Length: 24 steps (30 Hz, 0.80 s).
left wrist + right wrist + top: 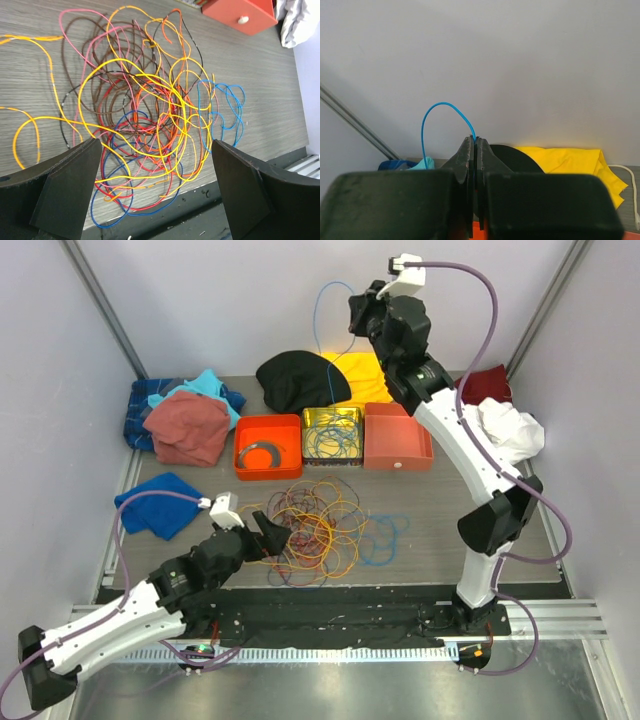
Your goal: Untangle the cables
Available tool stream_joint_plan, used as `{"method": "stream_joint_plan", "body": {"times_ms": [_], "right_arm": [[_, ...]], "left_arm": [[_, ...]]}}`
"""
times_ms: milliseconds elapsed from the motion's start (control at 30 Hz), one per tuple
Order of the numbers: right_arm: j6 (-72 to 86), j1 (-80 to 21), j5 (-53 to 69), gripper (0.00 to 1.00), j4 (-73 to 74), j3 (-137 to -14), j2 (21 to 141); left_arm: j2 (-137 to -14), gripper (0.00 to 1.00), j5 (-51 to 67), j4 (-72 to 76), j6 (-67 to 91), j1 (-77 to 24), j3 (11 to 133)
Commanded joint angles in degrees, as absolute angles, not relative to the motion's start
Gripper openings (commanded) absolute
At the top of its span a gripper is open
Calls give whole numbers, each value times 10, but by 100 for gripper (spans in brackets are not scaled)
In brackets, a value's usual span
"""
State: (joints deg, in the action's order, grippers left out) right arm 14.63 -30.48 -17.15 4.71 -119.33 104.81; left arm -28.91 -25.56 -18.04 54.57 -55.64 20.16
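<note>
Top view: most cables (310, 530) lie knotted on the bench (450, 530), and a few sit in the middle tray (332, 464) (early days, I judge). Left wrist: the left tool (155, 190) gapes wide over the tangle, holding nothing. Right wrist: the right tool (475, 145) is pinched on a blue cable (444, 103), raised high.

My left arm (115, 625) and right arm (470, 455) match: white shells on the long links, black housings at every joint. A lilac hose (494, 305) runs along each, ending at a white camera block (405, 275) on the wrist. My left fingers (70, 190) are broad matt black wedges; my right fingers (466, 155) show as thin black blades ahead of blocky black housings. Both bases are black, on a black plate (340, 625).
</note>
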Motion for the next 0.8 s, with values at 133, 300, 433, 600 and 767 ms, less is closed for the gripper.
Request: {"method": "stream_joint_plan", "body": {"times_ms": [133,300,433,600,767], "right_arm": [[185,-282,-138,1,-37,-1183,1098],[193,-278,-133,1,-69,-1137,1121],[214,-277,-128,1,-111,-1051,1104],[253,-278,-116,1,-165,-905,1065],[271,-284,-119,1,-188,-789,1025]], "left_arm": [[-274,98,-300,-235,526,-557,223],[-276,98,-315,-242,522,-556,225],[-282,98,-314,-242,520,-557,225],[-294,99,-308,-228,519,-556,222],[-298,99,-294,-213,519,-557,214]]}}
